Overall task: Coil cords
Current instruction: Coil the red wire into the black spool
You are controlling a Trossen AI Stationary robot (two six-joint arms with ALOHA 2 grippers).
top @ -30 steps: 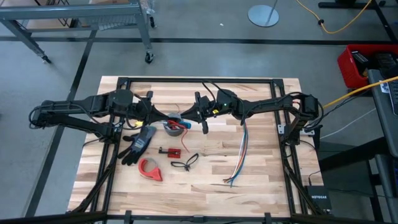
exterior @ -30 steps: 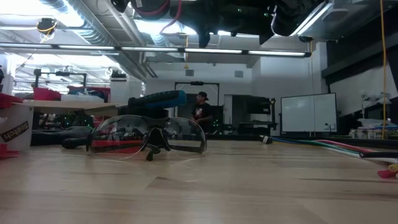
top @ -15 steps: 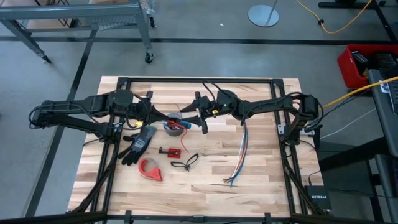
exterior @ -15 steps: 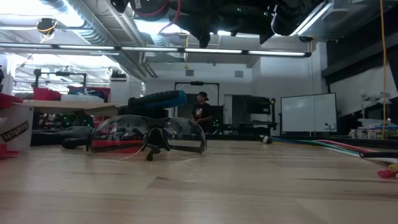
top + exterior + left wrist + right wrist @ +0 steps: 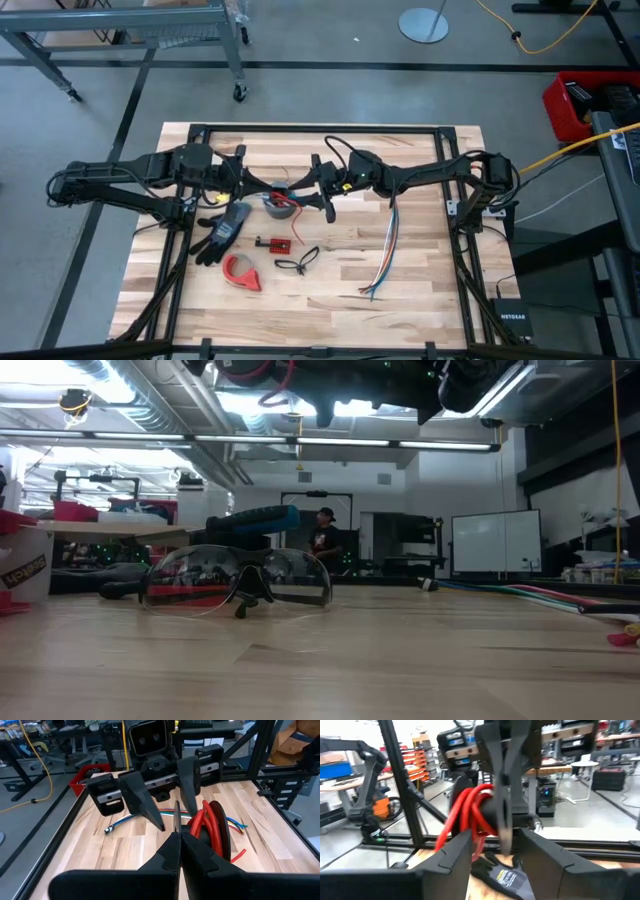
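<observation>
The red cord (image 5: pixel 210 822), wound into a small round coil, hangs above the middle of the wooden table (image 5: pixel 420 290), pinched in the left gripper (image 5: pixel 176 837), whose fingers are pressed together on it. The right gripper (image 5: pixel 162 802) faces it with fingers spread to either side of the coil. On the table below lie a grey tape roll (image 5: pixel 277 206), a black glove (image 5: pixel 222 233) and a multicoloured wire bundle (image 5: pixel 387 250).

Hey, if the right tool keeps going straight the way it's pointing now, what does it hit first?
Most likely the red cord coil, held up by the left tool, which is shut on it. The right tool is open and faces that coil head on, with the left tool just behind. Depth is hard to judge.
</observation>
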